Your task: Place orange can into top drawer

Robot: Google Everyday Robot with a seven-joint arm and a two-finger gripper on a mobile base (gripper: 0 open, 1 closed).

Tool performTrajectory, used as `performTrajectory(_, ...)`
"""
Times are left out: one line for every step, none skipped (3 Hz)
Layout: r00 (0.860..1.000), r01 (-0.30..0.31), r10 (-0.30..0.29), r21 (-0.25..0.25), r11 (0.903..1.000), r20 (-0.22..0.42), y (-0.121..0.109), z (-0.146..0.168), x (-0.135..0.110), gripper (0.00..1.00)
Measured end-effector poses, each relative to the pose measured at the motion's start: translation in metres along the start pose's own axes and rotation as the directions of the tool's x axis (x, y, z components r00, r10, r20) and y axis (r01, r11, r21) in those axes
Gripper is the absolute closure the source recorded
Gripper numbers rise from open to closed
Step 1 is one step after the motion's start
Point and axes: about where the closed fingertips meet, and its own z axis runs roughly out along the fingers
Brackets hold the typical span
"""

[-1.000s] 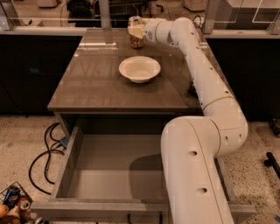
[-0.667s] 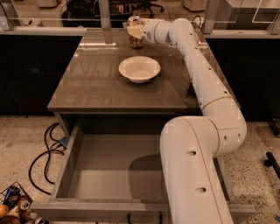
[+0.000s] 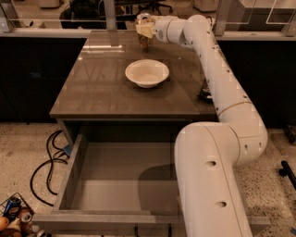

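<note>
The orange can (image 3: 144, 32) is at the far back of the table (image 3: 101, 92), near its middle, with its silver top showing. My gripper (image 3: 145, 30) reaches in from the right and is shut on the can's sides. I cannot tell whether the can rests on the tabletop or hangs just above it. The top drawer (image 3: 69, 178) is pulled wide open below the table's front edge, and its grey inside shows nothing in it. Its dark handle (image 3: 152, 229) is at the bottom edge. My arm covers the drawer's right part.
A white bowl (image 3: 147, 72) sits in the middle of the table, between the can and the drawer. Black cables (image 3: 46, 162) lie on the floor left of the drawer. Cans and clutter (image 3: 14, 217) are at the bottom left. A post (image 3: 110, 14) stands at the back.
The gripper and the can have shifted only very slightly at the back of the table. The bowl and drawer have not moved.
</note>
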Motion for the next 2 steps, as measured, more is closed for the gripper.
performTrajectory(0.999, 0.019, -0.020, 0.015, 0.9997, 0.034, -0.011, -0.044, -0.034, 1.00)
performTrajectory(0.998, 0.027, -0.029, 0.024, 0.9993, 0.054, -0.008, -0.079, -0.051, 1.00)
